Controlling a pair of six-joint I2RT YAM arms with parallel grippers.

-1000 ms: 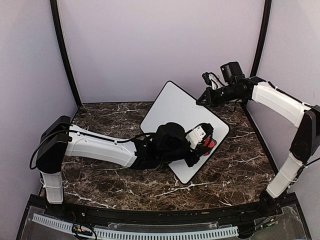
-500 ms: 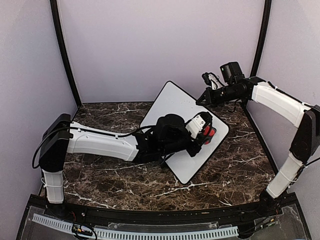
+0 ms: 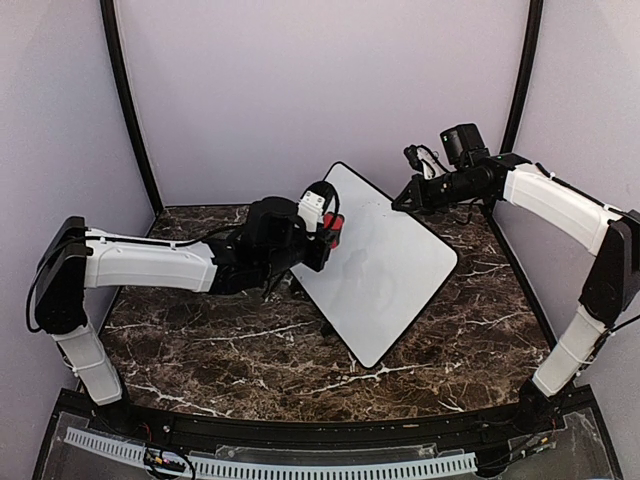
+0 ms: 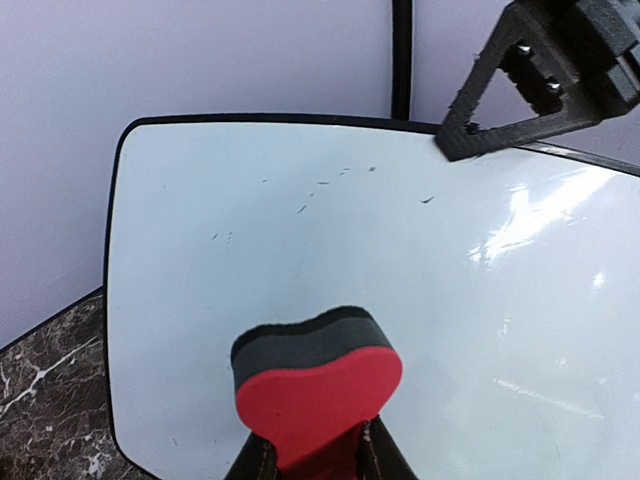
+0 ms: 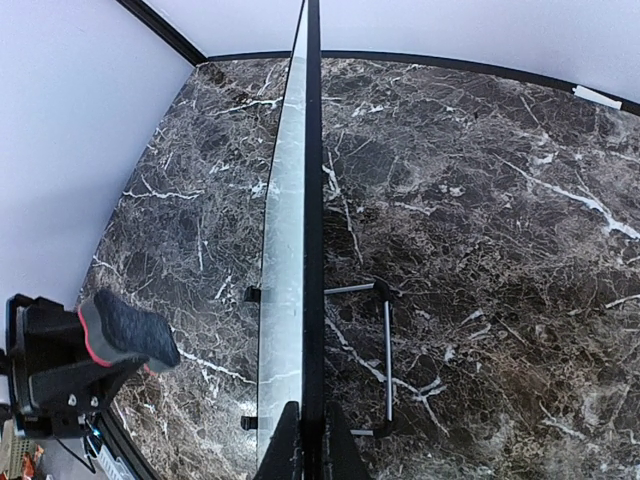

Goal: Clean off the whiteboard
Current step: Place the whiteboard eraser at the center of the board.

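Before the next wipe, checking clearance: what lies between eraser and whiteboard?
Nothing: the eraser hangs clear of the whiteboard, only bare marble showing between, seen in the right wrist view.

The board [image 3: 385, 260] is glossy white with a thin black edge. A few faint dark specks dot it just beyond the eraser [image 4: 315, 385]. The eraser has a red face with a dark grey felt layer on top. The left gripper [image 4: 315, 458] beneath it is black, and so is the right gripper [image 5: 307, 445]. The table [image 3: 200, 330] is dark brown marble veined with white. The walls [image 3: 300, 80] are pale lilac with black posts [image 3: 125, 100]. The left arm [image 3: 150, 265] and right arm [image 3: 555, 200] are white with black joints.
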